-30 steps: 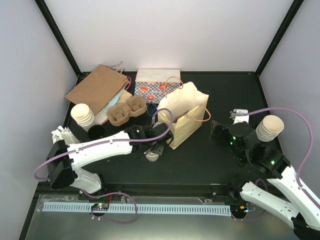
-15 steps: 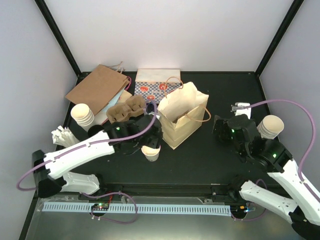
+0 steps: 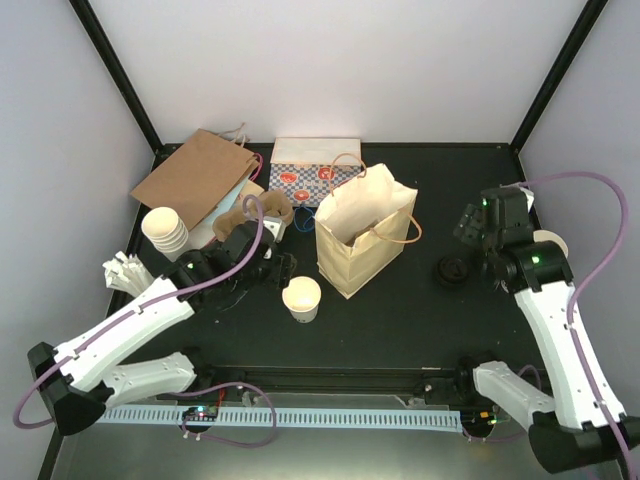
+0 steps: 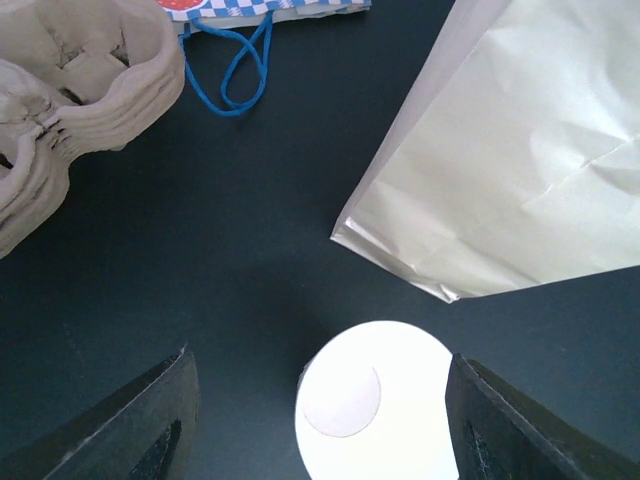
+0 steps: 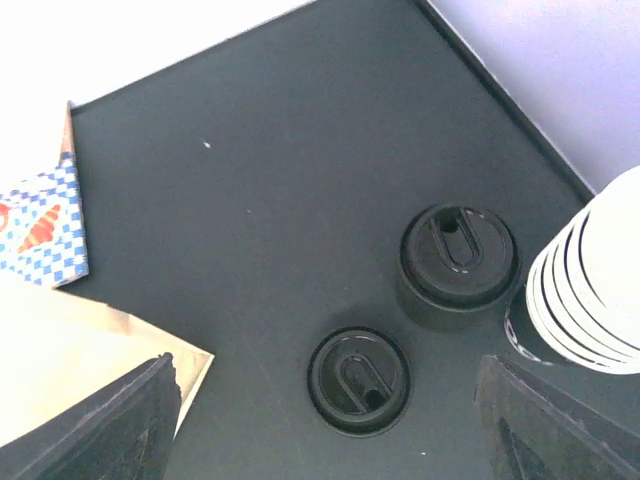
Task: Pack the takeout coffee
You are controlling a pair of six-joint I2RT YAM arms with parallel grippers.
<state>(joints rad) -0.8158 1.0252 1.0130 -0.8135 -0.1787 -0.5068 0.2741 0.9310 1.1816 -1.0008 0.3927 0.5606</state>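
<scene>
Overhead, the black table (image 3: 400,320) carries a cream bag (image 3: 345,250) standing open at centre. A brown bag (image 3: 190,175) and a checked bag (image 3: 310,178) lie flat behind it. Only the top view takes in all three. The left wrist camera catches just the cream bag's creased side and a corner of the checked one.

The carrier (image 4: 90,90) is half hidden under the left arm from above, but the left wrist view shows its moulded rim clearly. A left stack (image 3: 165,230) of bare cups shows only from above. The right stack (image 5: 600,280) is mostly covered by the right arm there and plainer in the right wrist view.

The cup (image 3: 302,297) stands upright on the table just left of the cream bag, apart from it, with no lid on (its pale inside faces up in both views). The left gripper (image 3: 277,268) hangs over it with jaws spread wide. From the wrist, its fingers (image 4: 150,420) flank the cup, holding nothing. Whether the right-hand finger touches the rim I cannot tell.

The right gripper (image 3: 468,226) is also wide apart and empty, above the lids. Its camera shows two: a lid pile (image 5: 458,262) beside the right stack, and a flat lid (image 5: 358,380) lying alone. The top view shows only one.
</scene>
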